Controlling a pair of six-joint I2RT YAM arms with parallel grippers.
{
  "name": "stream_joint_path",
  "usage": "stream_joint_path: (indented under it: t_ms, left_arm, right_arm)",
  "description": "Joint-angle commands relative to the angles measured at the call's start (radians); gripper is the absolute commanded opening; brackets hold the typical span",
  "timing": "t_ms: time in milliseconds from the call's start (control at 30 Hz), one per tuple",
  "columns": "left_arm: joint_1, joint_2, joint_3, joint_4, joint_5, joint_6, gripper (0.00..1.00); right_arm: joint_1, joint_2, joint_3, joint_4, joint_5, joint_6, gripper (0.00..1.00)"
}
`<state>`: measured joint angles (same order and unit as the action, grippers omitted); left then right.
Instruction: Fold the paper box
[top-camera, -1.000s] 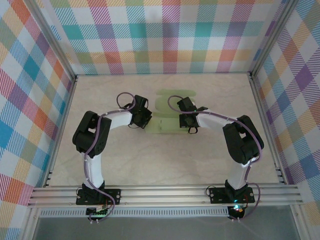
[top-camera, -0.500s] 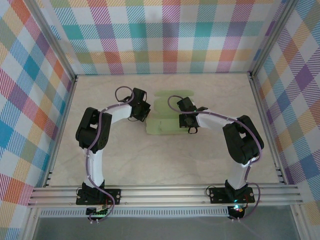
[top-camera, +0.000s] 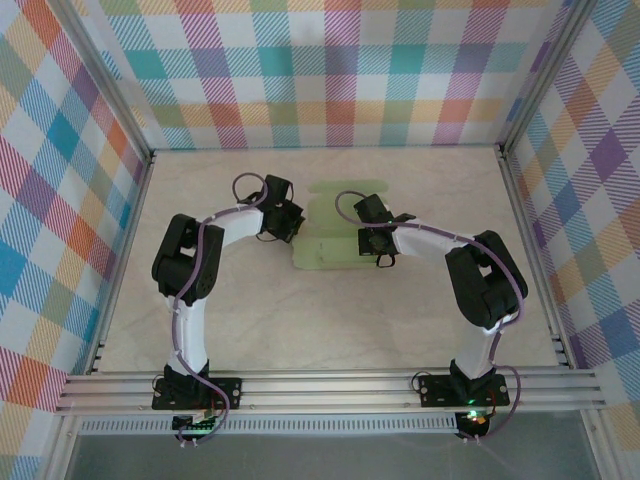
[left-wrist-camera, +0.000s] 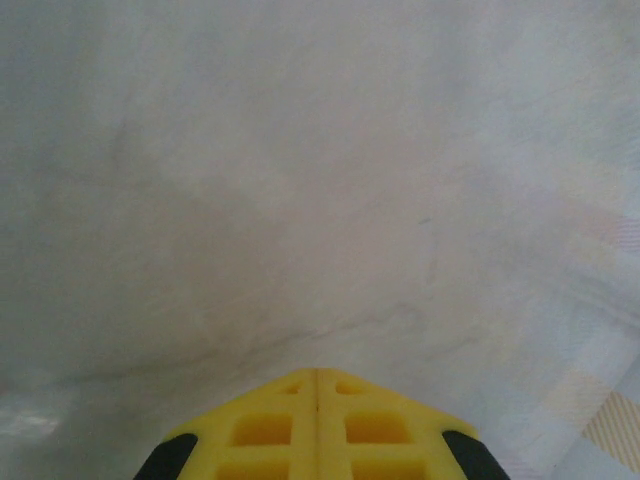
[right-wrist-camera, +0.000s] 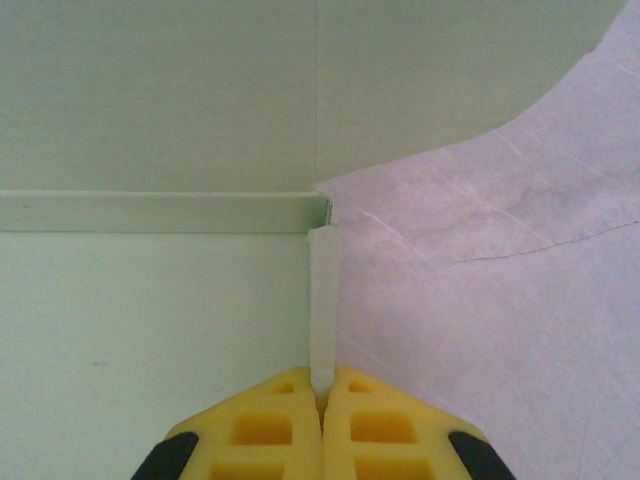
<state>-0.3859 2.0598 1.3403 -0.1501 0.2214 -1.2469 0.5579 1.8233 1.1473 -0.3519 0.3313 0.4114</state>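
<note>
Both grippers are closed: right gripper (right-wrist-camera: 322, 378) clamped on the paper box (top-camera: 330, 252) wall, left gripper (left-wrist-camera: 317, 374) withdrawn empty toward ten o'clock, its press seemingly done.

1 paper box (top-camera: 330, 250), 2 grippers, i.e. L gripper (left-wrist-camera: 317, 378) + R gripper (right-wrist-camera: 322, 378), 1 table (top-camera: 300, 320).

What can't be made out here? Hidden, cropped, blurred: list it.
1) Top view: the right end effector and its wrist cover the right edge of the pale green paper box; the grip is hidden there.
2) Top view: the left end effector has its fingertips under its own wrist; contact with the box cannot be told.
3) Right wrist view: the frame's left and top edges crop the box; its whole shape is unclear.
</note>
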Motion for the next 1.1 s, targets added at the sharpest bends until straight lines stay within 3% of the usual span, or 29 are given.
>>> stream_joint_path:
  t_ms: [0, 133, 633, 1067]
  left_arm:
    - [-0.011, -0.037, -0.057, 0.063, 0.073, -0.072, 0.00]
    - [-0.019, -0.047, -0.078, 0.090, 0.109, -0.097, 0.00]
    - [-0.051, -0.179, -0.151, 0.033, 0.064, -0.047, 0.00]
    - [-0.086, -0.135, -0.165, 0.091, 0.110, -0.084, 0.00]
  right_arm:
    - [0.008, 0.016, 0.004, -0.027, -0.012, 0.024, 0.01]
    - [0.008, 0.013, -0.002, -0.023, -0.014, 0.027, 0.01]
    - [0.010, 0.008, -0.013, -0.020, -0.017, 0.043, 0.02]
    - [0.013, 0.002, -0.011, -0.018, -0.028, 0.049, 0.01]
